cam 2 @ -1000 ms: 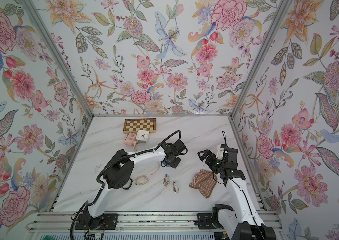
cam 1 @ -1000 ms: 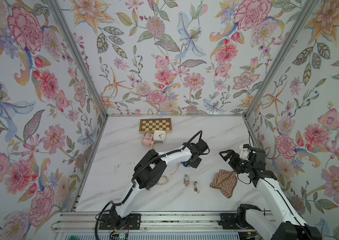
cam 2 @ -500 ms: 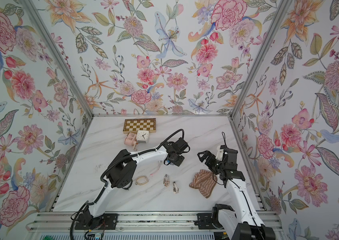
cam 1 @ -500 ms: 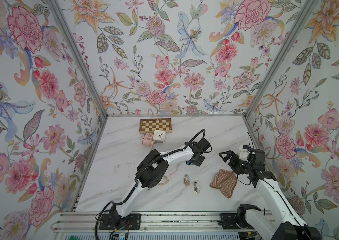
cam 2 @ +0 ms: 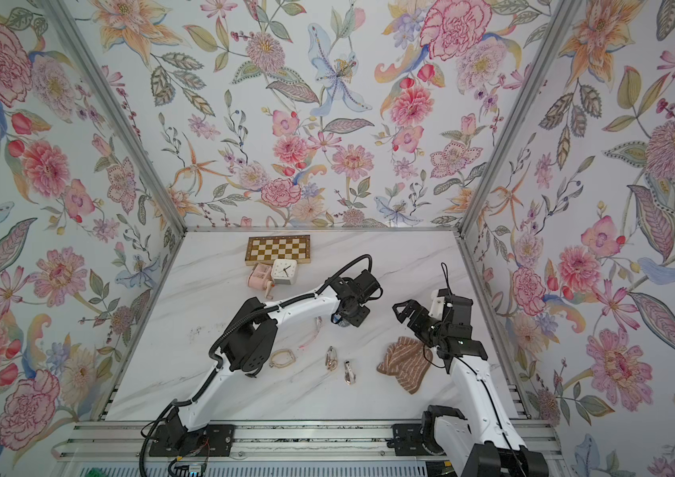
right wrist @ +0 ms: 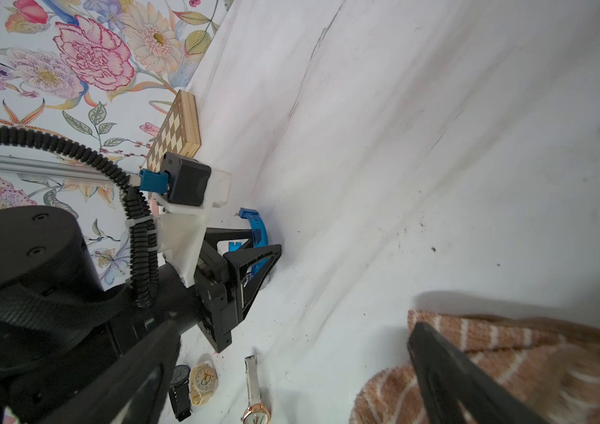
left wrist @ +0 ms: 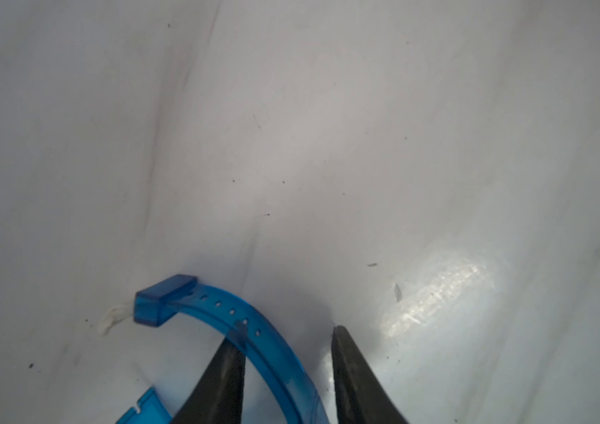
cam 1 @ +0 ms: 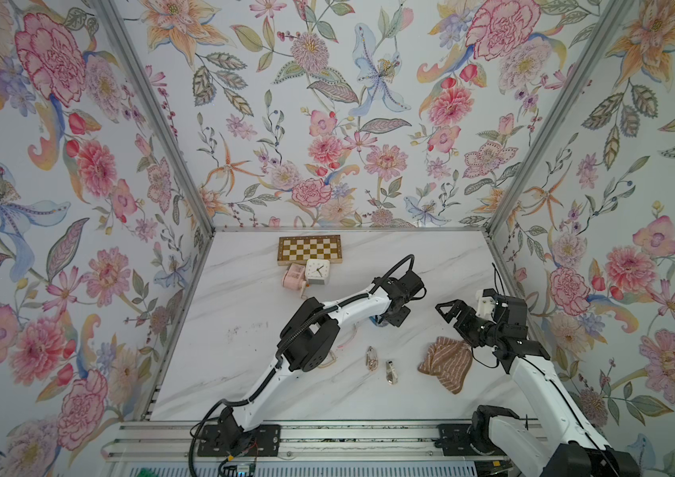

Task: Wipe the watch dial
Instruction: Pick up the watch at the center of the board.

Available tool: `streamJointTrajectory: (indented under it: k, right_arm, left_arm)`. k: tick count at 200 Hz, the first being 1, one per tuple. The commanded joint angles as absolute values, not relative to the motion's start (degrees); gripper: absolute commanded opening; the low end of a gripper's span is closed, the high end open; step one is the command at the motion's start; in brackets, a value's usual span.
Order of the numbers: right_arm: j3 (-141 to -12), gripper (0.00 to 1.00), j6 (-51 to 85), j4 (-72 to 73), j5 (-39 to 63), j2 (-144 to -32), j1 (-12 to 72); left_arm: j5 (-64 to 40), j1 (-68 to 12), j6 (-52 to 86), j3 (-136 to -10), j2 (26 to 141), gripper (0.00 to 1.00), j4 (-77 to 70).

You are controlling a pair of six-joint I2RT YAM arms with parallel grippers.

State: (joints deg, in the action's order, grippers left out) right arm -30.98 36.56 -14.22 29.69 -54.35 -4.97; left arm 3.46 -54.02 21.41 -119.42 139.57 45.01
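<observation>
Blue watch strap curves between parted tips of the left claw.

- A brown-and-cream wooden chessboard lies flat by the back wall on the white marble tabletop
- A white square alarm clock stands just in front of it, beside a pale pink plastic box
- A cream round-faced wristwatch, a black wristwatch and a rose-gold watch on a white strap lie close together toward the table's front
- Floral wallpaper panels enclose three sides

Watch strap blue; cloth brown, cream stripes; chessboard brown-cream checks; tabletop white, grey veins.
</observation>
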Motion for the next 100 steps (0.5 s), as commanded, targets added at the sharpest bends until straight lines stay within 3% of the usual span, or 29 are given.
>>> streamJointTrajectory:
  k: [1, 48, 100]
  right_arm:
    - [-30.53, 1.0, 36.94, -13.45, 30.32, -54.39, -4.66]
    - [-30.35, 1.0, 36.88, -13.45, 30.38, -53.88, -4.75]
    - [-30.19, 1.0, 36.75, -13.85, 30.12, -53.48, -4.72]
  left_arm:
    - [5.01, -53.85, 19.49, -122.95, 142.76, 0.32, 51.02]
    - [4.2, -53.58, 18.98, -126.16, 145.48, 0.29, 53.5]
    - [3.45, -53.35, 18.8, -127.49, 146.36, 0.07, 54.4]
